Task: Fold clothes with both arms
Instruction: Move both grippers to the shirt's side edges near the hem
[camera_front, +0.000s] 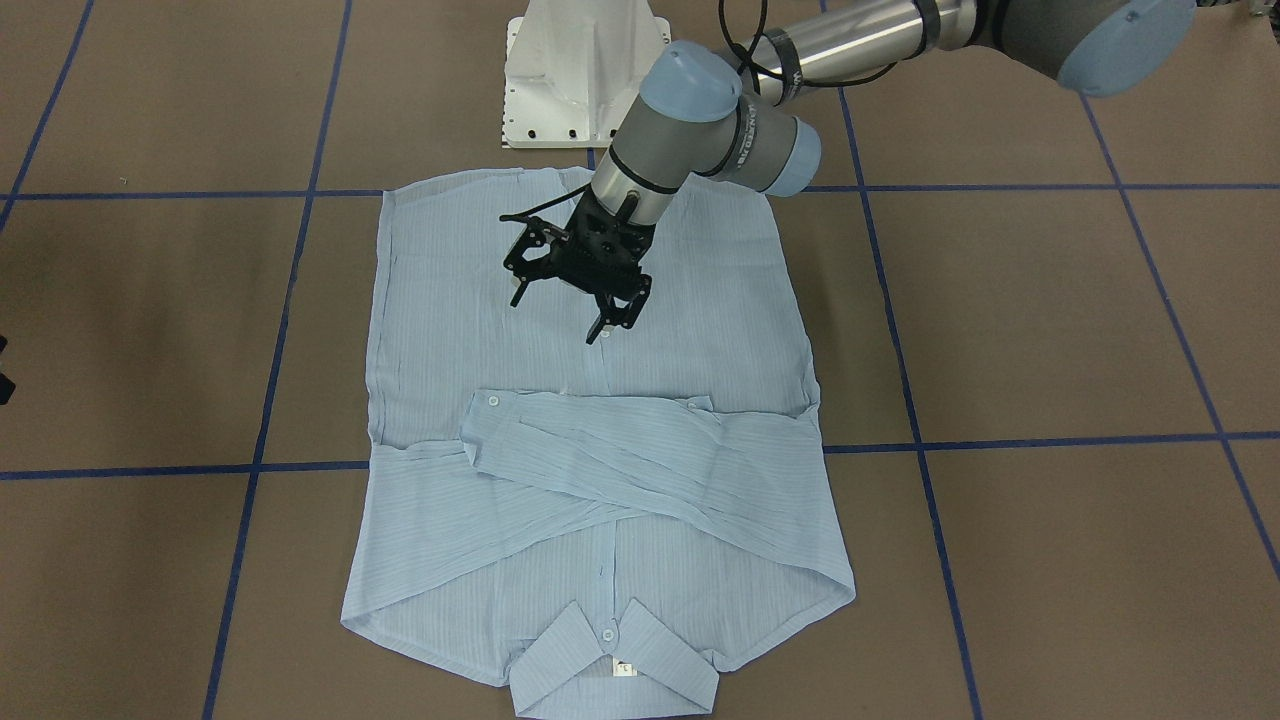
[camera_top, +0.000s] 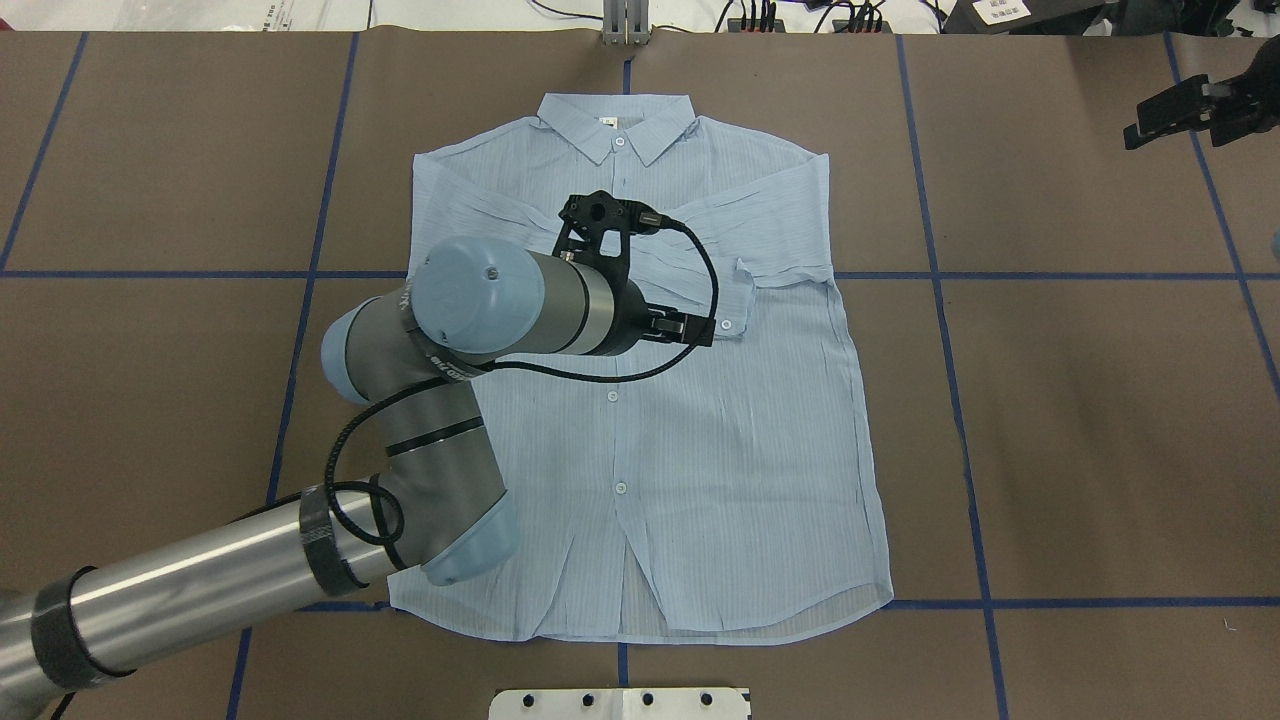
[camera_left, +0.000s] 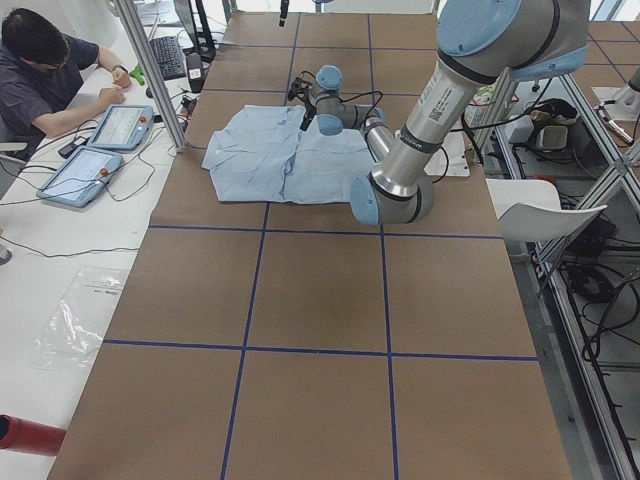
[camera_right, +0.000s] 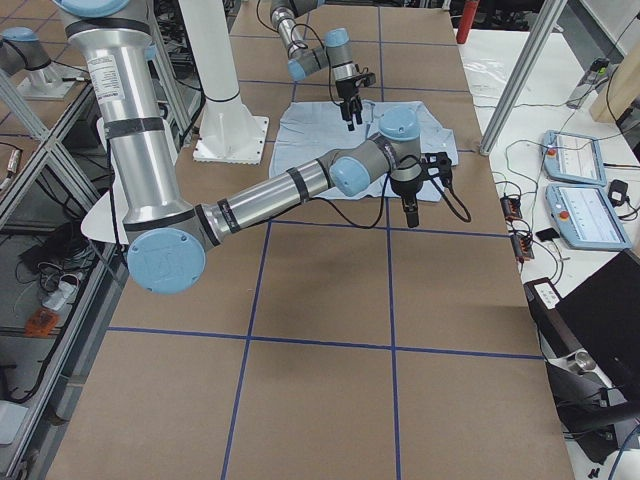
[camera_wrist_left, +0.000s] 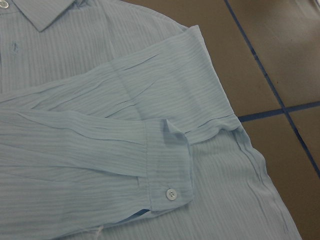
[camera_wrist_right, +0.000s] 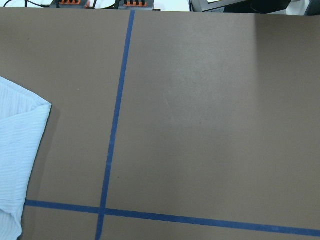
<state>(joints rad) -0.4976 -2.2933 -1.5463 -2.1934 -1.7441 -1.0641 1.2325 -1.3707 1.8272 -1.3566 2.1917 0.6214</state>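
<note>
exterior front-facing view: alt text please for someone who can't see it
A light blue shirt lies flat on a brown table gridded with blue tape, collar nearest the camera, both sleeves folded across its chest. The robot's left arm reaches in from the upper right, its jaws open and empty over the shirt's lower front.

Surface: brown table (camera_front: 1050, 320) under the shirt below the left gripper (camera_front: 560, 312), spreading all around it.
Markings: blue tape lines (camera_front: 1000, 187) in a grid.
Beyond the gripper: white desk (camera_left: 40, 300), well apart, bearing two tablets (camera_left: 85, 172).
</note>
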